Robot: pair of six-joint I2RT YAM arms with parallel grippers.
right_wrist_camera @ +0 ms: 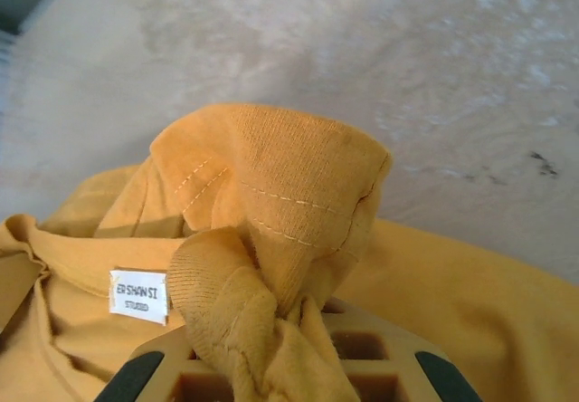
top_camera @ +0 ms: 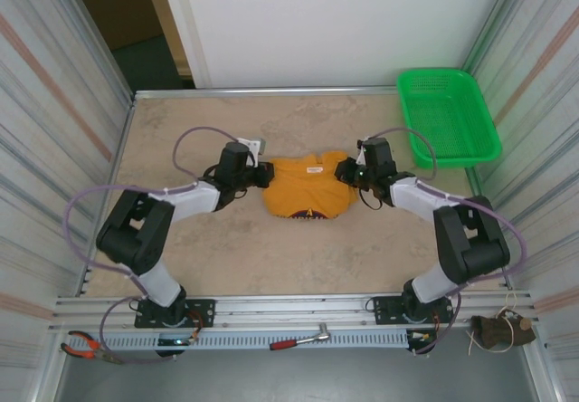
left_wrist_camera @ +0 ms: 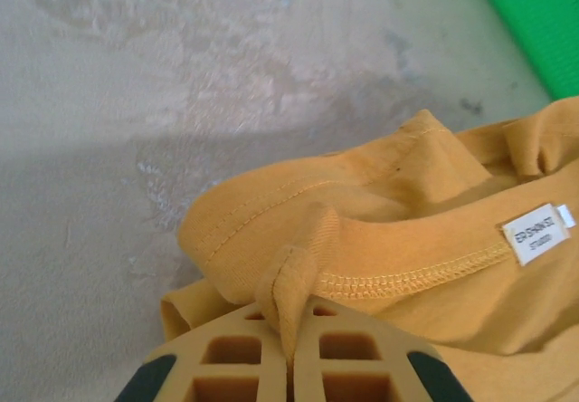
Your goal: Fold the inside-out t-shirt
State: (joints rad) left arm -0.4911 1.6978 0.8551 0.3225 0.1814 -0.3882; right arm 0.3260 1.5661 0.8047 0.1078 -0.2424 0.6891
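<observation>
1. The table [top_camera: 298, 257] has a beige, mottled top.
2. The inside-out t-shirt [top_camera: 308, 186] lies bunched near its middle, a little toward the far edge.
3. A green basket [top_camera: 448, 117] sits at the far right corner.

The top external camera sits high above and behind the arm bases, looking steeply down over the whole surface [top_camera: 181, 257] from near edge to far edge. The left wrist camera is low and very close over the left tool [left_wrist_camera: 291, 352], facing the right edge, where a strip of green basket [left_wrist_camera: 538, 13] shows. The right wrist camera, equally close over the right tool [right_wrist_camera: 303, 357], faces the left edge. All three views share the t-shirt [top_camera: 308, 194]. Both wrist views catch its white neck label [left_wrist_camera: 536, 233].
</observation>
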